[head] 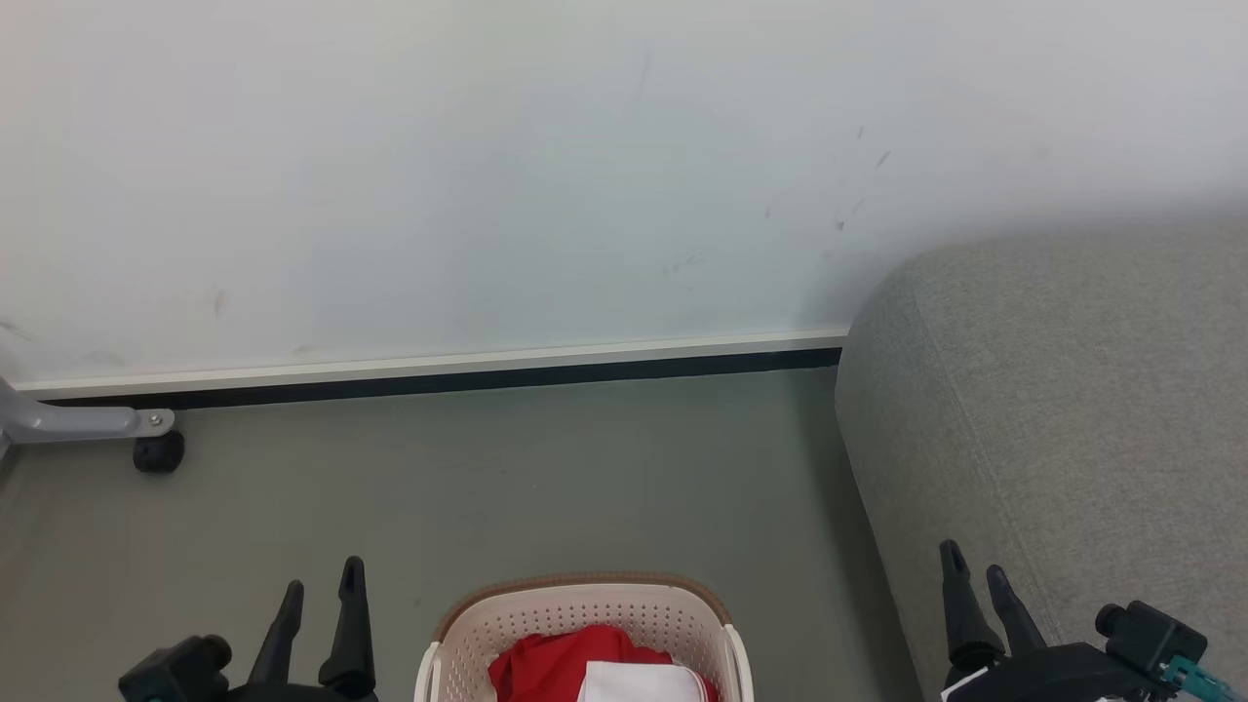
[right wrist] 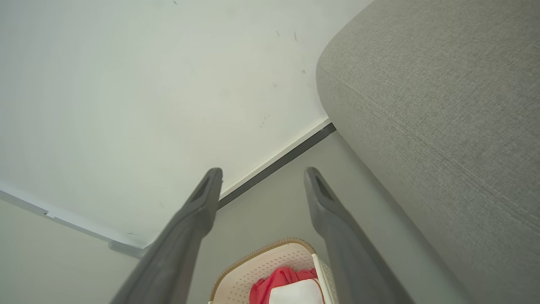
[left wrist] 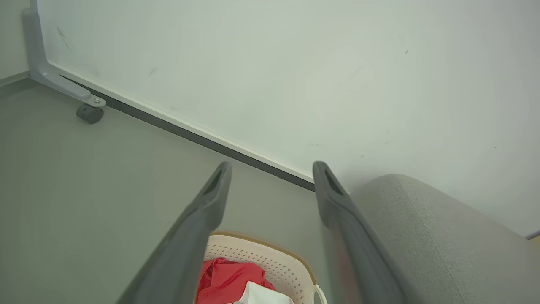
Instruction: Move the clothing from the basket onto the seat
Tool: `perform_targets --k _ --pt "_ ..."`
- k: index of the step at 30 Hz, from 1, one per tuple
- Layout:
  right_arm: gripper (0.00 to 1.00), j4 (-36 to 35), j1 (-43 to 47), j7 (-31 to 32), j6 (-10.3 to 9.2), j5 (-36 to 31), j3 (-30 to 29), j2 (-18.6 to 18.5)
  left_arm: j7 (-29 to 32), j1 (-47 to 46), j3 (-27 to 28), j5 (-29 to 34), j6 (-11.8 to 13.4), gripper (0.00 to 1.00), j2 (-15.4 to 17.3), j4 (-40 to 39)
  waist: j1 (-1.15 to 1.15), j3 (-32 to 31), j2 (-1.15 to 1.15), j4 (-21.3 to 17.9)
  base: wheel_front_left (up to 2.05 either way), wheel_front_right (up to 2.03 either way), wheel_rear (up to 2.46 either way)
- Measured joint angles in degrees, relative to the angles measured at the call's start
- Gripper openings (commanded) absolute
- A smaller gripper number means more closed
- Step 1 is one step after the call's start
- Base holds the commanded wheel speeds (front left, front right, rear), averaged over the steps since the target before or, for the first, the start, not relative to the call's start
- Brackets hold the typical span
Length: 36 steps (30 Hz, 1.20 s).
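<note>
The clothing (head: 561, 661), bright red with a white panel, lies in the cream-white basket (head: 546, 606) at the bottom middle of the head view. The clothing (left wrist: 225, 276) and the basket (left wrist: 270, 257) show between my left fingers, and the clothing (right wrist: 278, 280) and basket (right wrist: 270, 264) between my right ones. The grey seat (head: 1063, 409) fills the right side; the seat (left wrist: 426, 228) and seat (right wrist: 434, 93) show in both wrist views. My left gripper (head: 324, 577) stands open left of the basket, empty. My right gripper (head: 973, 558) stands open in front of the seat's edge, empty.
A white wall with a dark baseboard (head: 439, 375) runs behind the grey floor (head: 507, 478). A grey metal leg with a black caster (head: 158, 450) stands at the far left near the wall.
</note>
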Motion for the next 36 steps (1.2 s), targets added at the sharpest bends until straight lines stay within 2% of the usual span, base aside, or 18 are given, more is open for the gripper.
perform_targets --k 17,36 --pt "1.0 0.2 0.0 -3.9 -2.49 -13.5 5.4 -1.2 -4.0 1.3 -1.2 17.6 2.6 1.0 0.8 -0.5 0.0 -0.4 0.0 -0.2 0.0 0.0 0.0" --pt "1.0 0.3 -0.1 -7.6 -4.5 -26.7 10.1 -2.8 -7.6 3.4 -1.8 31.7 5.1 1.0 0.6 -0.5 0.0 -1.0 0.0 -0.4 0.0 0.0 0.0"
